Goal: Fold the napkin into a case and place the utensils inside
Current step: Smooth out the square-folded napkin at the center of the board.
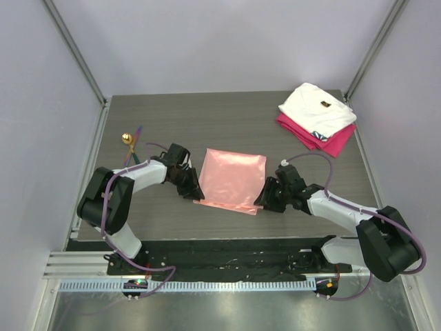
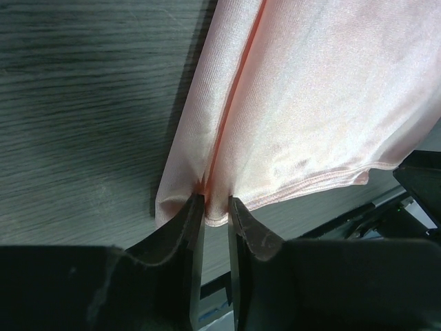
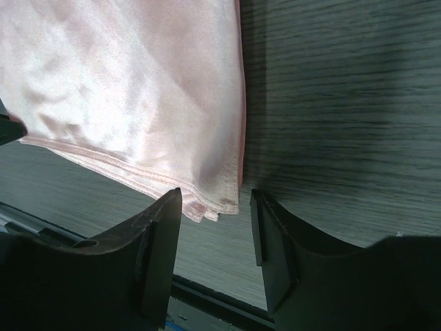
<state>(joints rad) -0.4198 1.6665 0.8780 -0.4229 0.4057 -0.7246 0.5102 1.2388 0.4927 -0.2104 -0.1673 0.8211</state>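
The salmon-pink napkin lies folded flat in the middle of the table. My left gripper is at its near left corner. In the left wrist view the napkin is puckered into a ridge that runs up from the narrow jaws of the left gripper, which are closing on the corner. My right gripper is at the near right corner. There the right gripper stands open, astride the layered corner of the napkin, and the right finger is clear of the cloth. The utensils lie at the far left.
A folded white cloth rests on a folded magenta cloth at the back right of the grey wood-grain table. Frame posts and pale walls stand on both sides. A black rail runs along the near edge.
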